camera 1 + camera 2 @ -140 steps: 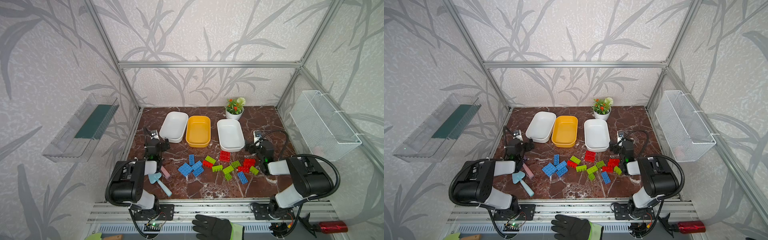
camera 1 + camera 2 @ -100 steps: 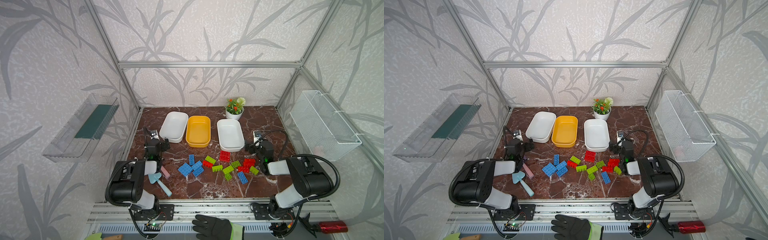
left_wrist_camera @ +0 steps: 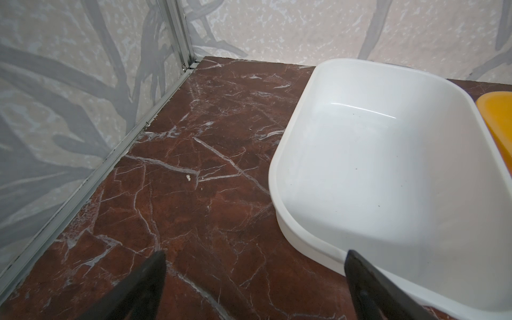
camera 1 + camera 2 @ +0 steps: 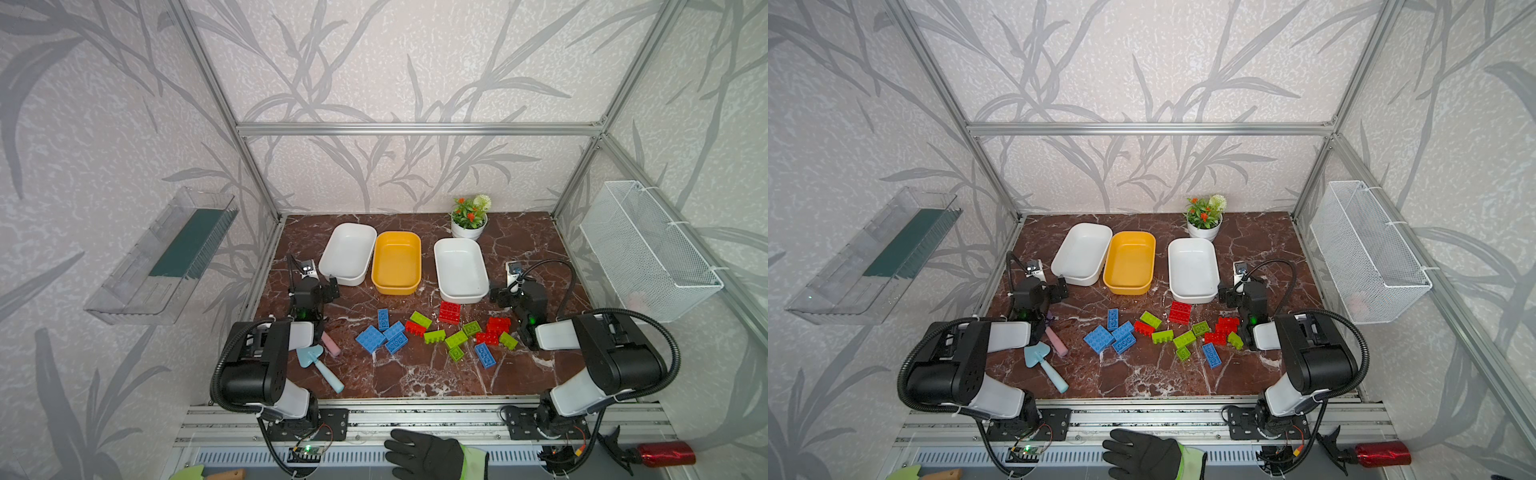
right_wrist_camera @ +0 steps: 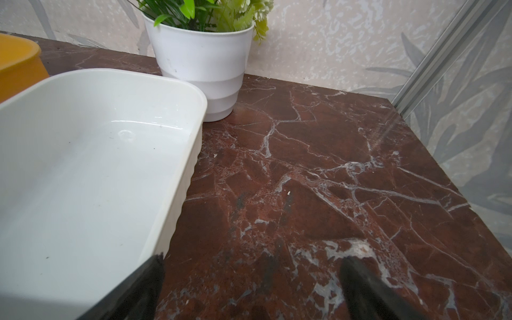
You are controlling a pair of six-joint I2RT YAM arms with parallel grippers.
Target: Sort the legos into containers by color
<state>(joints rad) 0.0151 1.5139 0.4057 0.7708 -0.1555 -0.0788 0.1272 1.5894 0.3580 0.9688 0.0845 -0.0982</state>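
The right tool [image 5: 253, 266] stands with jaws wide apart over the red marbled desk [image 5: 318, 166]. One finger [image 5: 144, 285] overlaps the near corner of the white tub [image 5: 180, 199]. A white flower pot [image 5: 202, 72] stands just beside the tub's far corner. A yellow tub [image 5: 16, 63] shows at the frame edge.

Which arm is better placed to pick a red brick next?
Right. The open right gripper sits by the white tub, with red bricks close by; the left gripper is on the far side of the blue bricks.
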